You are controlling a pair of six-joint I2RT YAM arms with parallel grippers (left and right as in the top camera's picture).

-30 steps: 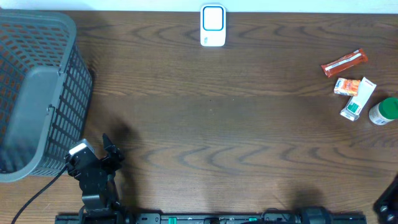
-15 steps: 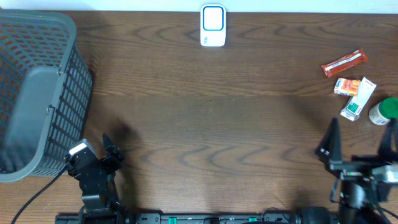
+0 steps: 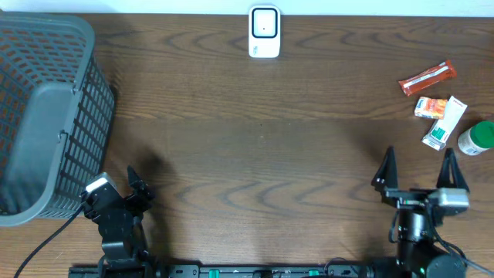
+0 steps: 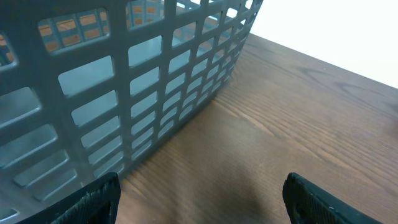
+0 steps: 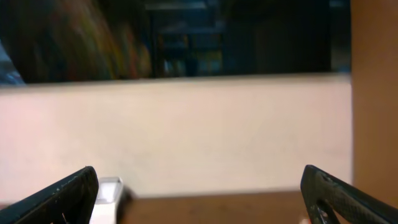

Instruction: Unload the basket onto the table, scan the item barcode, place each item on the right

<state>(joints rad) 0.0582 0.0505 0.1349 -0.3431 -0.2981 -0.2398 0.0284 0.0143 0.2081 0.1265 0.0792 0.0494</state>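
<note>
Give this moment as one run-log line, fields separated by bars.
left end effector: open, beside basket | right end effector: open, empty, near bottle | scanner: untouched

Mock shop checkout: scanner [image 3: 264, 32], basket [image 3: 86, 131]

Even overhead light falls on the dark brown wooden desk [image 3: 262, 147], with soft shadows beside the grey plastic lattice basket [image 3: 46, 116]. The left wrist view blows out white at top right. The right wrist view is blurred, the right gripper [image 5: 199, 193] soft-edged, the top band dark.
</note>
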